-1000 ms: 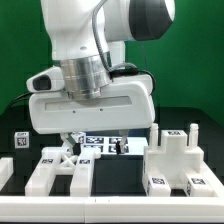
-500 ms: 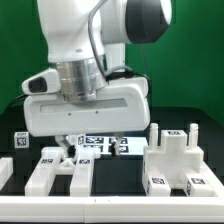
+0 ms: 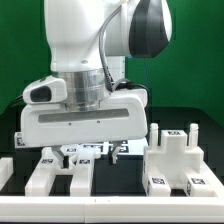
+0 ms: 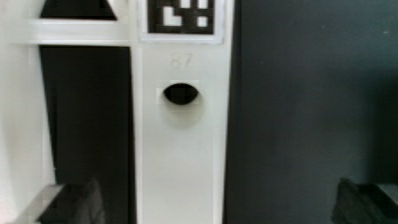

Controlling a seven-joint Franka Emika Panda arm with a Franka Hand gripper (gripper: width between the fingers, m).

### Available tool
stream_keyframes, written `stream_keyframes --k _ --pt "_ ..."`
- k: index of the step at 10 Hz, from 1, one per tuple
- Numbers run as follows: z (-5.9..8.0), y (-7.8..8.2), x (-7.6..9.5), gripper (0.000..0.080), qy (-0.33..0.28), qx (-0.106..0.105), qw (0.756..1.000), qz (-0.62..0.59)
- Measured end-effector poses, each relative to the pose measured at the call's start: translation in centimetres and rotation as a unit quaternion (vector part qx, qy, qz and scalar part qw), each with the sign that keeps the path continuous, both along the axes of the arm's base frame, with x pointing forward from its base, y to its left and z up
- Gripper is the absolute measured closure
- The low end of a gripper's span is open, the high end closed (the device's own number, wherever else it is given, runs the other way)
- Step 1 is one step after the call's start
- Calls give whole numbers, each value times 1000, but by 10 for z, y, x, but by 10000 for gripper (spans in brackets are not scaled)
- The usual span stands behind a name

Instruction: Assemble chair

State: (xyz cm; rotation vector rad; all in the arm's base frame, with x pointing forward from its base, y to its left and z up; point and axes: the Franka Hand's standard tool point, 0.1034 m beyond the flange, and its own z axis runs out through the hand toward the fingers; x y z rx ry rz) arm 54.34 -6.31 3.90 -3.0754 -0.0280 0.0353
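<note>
The chair lies in loose white tagged pieces on the black table. A frame piece with parallel bars (image 3: 55, 172) is at the exterior view's lower left. A chunky piece with upright posts (image 3: 178, 160) stands at the right. My gripper (image 3: 93, 152) hangs low over the left piece. In the wrist view a white bar (image 4: 180, 140) with a tag (image 4: 187, 17) and a round black hole (image 4: 180, 93) runs between my dark fingers (image 4: 80, 205). It lies nearer one of them. The gripper (image 4: 222, 205) is open and empty.
The marker board (image 3: 98, 148) lies behind my fingers, mostly hidden by the hand. A small tag (image 3: 20, 141) sits at the exterior view's far left. The table's white raised border (image 3: 110, 206) runs along the front. A green wall is behind.
The arm has come down and shifted slightly to the exterior view's left, so the hand now covers most of the marker board. The chair pieces have not moved.
</note>
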Motion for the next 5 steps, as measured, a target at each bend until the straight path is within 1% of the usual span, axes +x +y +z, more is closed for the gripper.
stream_keyframes --k 1,3,4,5 --pt "-12 -6 -3 150 1 -5 1000 2" --pt "-28 -8 -8 150 -3 -15 1000 4" --pt "-32 -7 -12 150 -3 -17 1000 1" --pt "-32 -7 -13 150 -3 -18 1000 2"
